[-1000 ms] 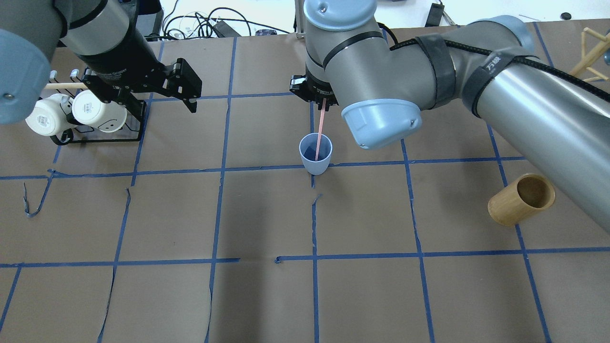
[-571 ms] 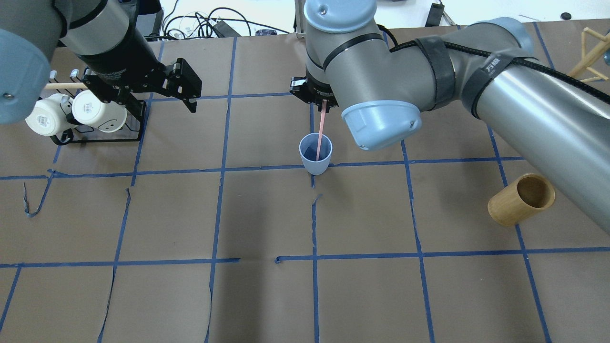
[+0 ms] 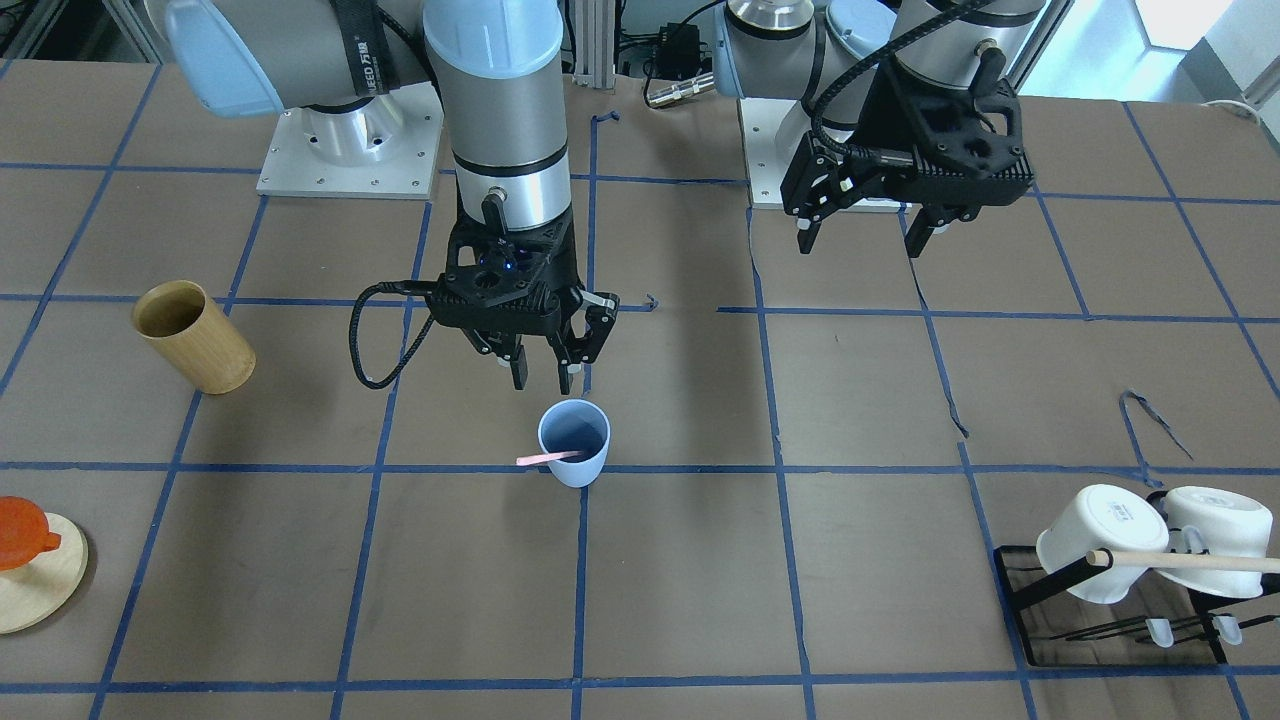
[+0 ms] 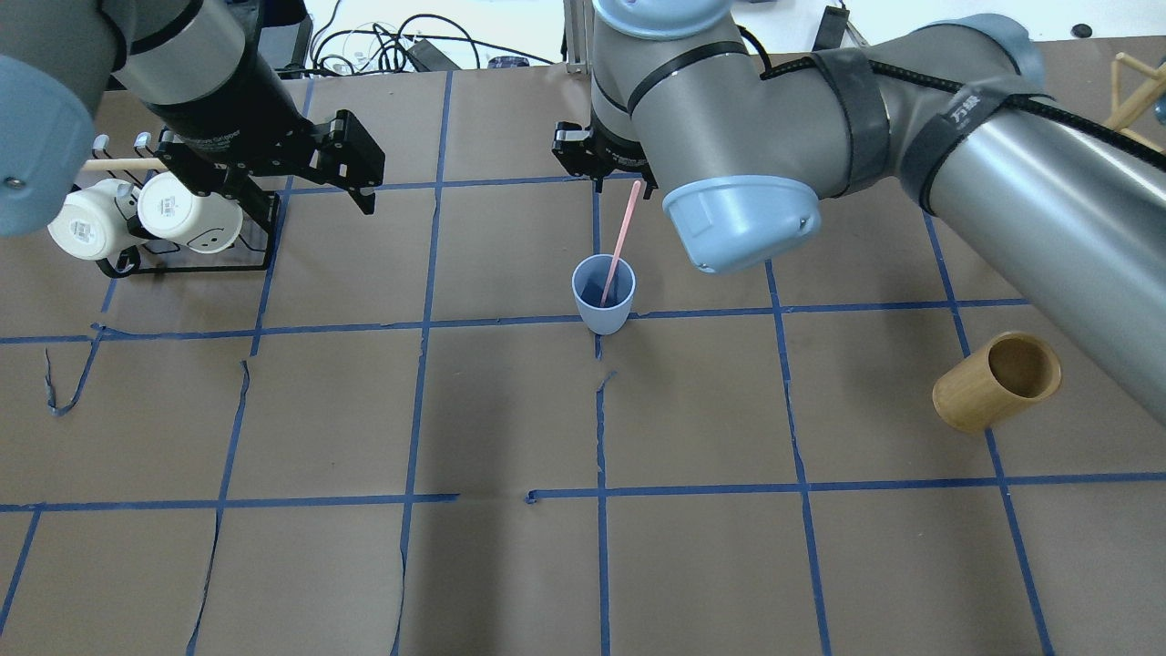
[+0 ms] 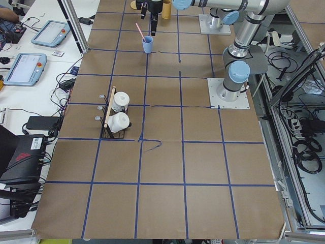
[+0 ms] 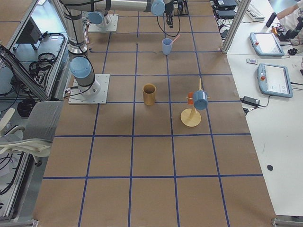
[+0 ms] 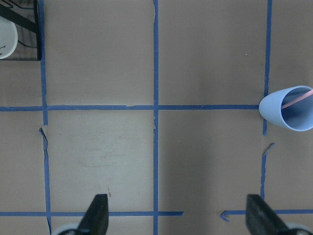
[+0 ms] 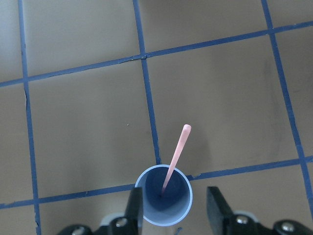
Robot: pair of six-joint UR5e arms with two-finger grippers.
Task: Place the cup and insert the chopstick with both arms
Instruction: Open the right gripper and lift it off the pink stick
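The pale blue cup [image 4: 603, 299] stands upright near the table's middle, also in the front view [image 3: 573, 445] and the right wrist view [image 8: 164, 196]. One pink chopstick [image 4: 623, 230] stands in it and leans on the rim, its upper end free [image 8: 178, 154]. My right gripper [image 3: 543, 380] hangs open just above and behind the cup, touching neither cup nor stick. My left gripper [image 3: 860, 243] is open and empty, off to the cup's side above bare table; the cup shows at the right edge of its wrist view [image 7: 286, 108].
A tan bamboo cup [image 4: 997, 378] stands on the robot's right. A black rack with two white mugs [image 4: 146, 219] stands on the left, near the left arm. A wooden stand [image 3: 25, 575] with an orange cup is at the far right end.
My right gripper has opened, let go of the chopstick and barely moved. The stick, held upright before, now leans freely in the cup. The left arm has not moved.
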